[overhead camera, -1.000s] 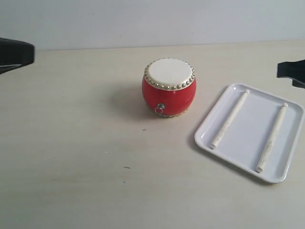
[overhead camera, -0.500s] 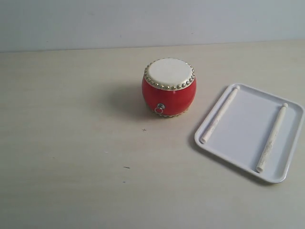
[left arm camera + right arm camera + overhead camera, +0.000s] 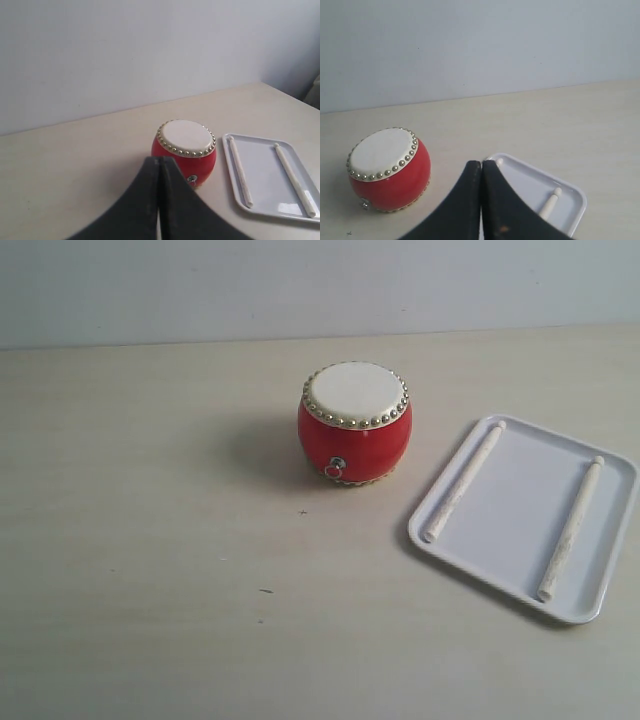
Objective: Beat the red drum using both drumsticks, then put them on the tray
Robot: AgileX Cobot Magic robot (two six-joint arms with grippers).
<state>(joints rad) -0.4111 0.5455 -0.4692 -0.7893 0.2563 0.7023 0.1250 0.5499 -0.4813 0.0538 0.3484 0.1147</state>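
The red drum [image 3: 354,424] stands upright mid-table, cream skin up, also seen in the left wrist view [image 3: 186,150] and the right wrist view [image 3: 387,170]. To its right lies the white tray [image 3: 510,515], which holds both drumsticks: one [image 3: 462,482] along its left rim, the other [image 3: 571,529] near its right side. The left wrist view shows tray [image 3: 262,170] and sticks [image 3: 240,170] too. My left gripper [image 3: 159,161] is shut and empty, back from the drum. My right gripper [image 3: 481,163] is shut and empty, above the tray's [image 3: 530,185] near side. Neither gripper appears in the exterior view.
A pale wooden tabletop [image 3: 150,540] runs to a light wall at the back. Small dark specks [image 3: 265,591] lie on the table in front of the drum.
Both arms have withdrawn from the exterior view's edges. The left drumstick on the tray rolled over to the tray's left rim. The drum and the other stick have stayed put.
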